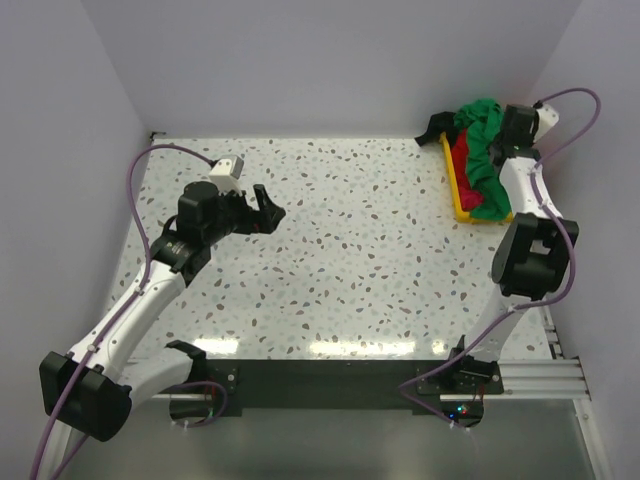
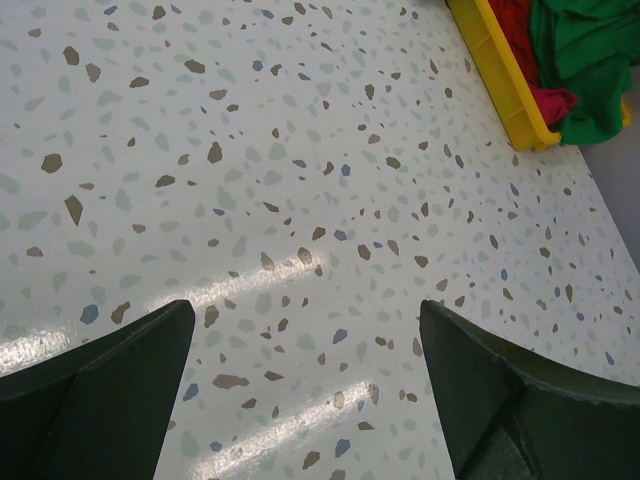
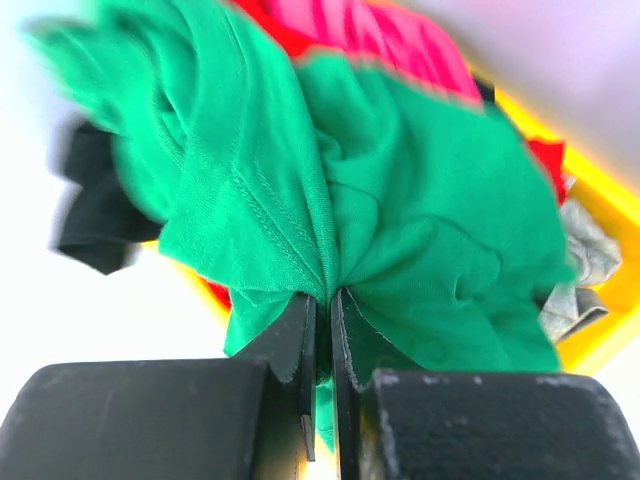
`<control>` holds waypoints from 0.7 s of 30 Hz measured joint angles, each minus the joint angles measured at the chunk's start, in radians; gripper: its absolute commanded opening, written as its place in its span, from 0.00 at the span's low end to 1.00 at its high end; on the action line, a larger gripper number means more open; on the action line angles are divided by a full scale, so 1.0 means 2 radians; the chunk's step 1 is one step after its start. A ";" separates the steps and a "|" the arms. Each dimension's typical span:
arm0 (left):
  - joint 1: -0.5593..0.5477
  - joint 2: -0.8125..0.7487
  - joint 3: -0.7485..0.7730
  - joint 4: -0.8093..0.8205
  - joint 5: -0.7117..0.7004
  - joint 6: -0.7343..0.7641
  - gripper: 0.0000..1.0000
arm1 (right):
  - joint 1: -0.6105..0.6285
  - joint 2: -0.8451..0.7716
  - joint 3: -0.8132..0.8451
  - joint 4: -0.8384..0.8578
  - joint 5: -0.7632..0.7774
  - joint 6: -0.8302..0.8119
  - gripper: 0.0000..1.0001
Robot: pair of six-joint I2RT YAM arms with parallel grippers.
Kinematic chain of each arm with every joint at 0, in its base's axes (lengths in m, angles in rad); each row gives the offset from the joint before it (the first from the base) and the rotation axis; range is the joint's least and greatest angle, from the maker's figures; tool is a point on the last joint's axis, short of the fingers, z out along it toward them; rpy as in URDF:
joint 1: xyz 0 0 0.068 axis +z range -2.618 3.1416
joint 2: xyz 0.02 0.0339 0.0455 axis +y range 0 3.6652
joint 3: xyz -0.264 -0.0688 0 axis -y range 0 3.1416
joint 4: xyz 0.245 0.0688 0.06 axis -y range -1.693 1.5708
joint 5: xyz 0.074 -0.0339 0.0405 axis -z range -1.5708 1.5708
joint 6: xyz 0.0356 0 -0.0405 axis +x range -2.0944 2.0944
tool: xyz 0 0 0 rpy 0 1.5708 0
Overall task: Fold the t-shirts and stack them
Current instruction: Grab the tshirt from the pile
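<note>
A crumpled bright green t-shirt (image 1: 484,150) lies heaped on red (image 1: 461,160) and pink (image 3: 390,35) t-shirts in the yellow tray (image 1: 462,206) at the far right. My right gripper (image 3: 324,295) is shut on a bunched fold of the green t-shirt (image 3: 420,220), its cloth fanning out from between the jaws. Over the table's left middle hovers my left gripper (image 1: 270,206), open and holding nothing. In the left wrist view its fingers (image 2: 130,370) stand wide apart above bare speckled table, with the green shirt (image 2: 590,60) at the top right corner.
A black cloth (image 1: 434,126) lies at the tray's far end, also seen as a dark cloth (image 3: 95,215) in the right wrist view. A grey cloth (image 3: 580,270) sits in the tray. Walls close in at the back and both sides.
</note>
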 measured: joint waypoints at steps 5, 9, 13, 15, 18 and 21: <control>0.001 0.000 0.000 0.000 0.004 0.000 1.00 | 0.001 -0.073 -0.016 0.012 -0.023 0.000 0.00; 0.003 0.000 0.000 0.000 0.006 0.000 1.00 | 0.003 -0.109 -0.016 0.020 -0.044 0.000 0.00; 0.003 0.001 0.001 0.000 0.008 0.000 1.00 | 0.007 -0.127 -0.016 0.020 -0.070 0.000 0.00; 0.003 0.002 0.001 0.000 0.009 0.000 1.00 | 0.011 -0.134 -0.016 0.019 -0.080 0.000 0.00; 0.003 0.003 0.001 0.000 0.009 0.000 1.00 | 0.022 -0.148 -0.015 0.019 -0.085 -0.002 0.00; 0.003 0.004 0.001 0.000 0.010 0.000 1.00 | 0.038 -0.163 -0.008 0.019 -0.093 -0.005 0.00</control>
